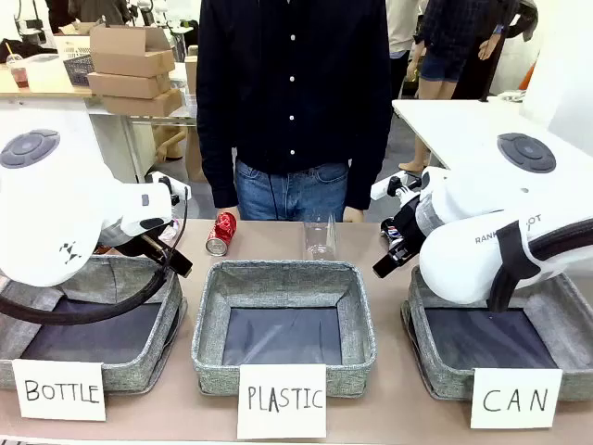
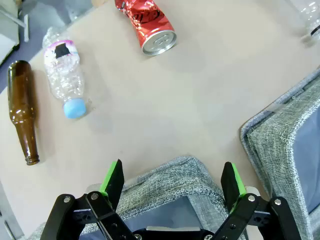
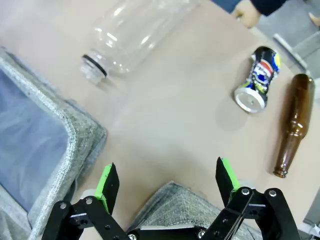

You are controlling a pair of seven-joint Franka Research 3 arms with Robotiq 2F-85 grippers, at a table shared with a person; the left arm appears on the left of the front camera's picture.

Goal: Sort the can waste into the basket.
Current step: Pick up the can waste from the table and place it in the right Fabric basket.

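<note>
Front view: we read white handwritten cards "BOTTLE", "PLASTIC" and "CAN" on three grey woven bins. The CAN basket (image 1: 443, 371) sits under the right arm. The dented red can (image 1: 221, 233) lies beyond the bins, on the table. The crumpled blue Pepsi-style can (image 3: 257, 80) lies beside a brown glass bottle (image 3: 292, 122). The left gripper (image 2: 172, 176) and right gripper (image 3: 167, 176) are spread wide, holding nothing.

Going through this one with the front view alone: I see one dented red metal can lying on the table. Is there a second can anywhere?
Observer: Yes. The right wrist view shows a dented dark blue metal can lying on the table, beside a brown glass bottle.
Operator: Is the right gripper holding anything?
Observer: No. The right gripper is open and empty.
Operator: And the left one?
Observer: The left gripper is open and empty too.
</note>
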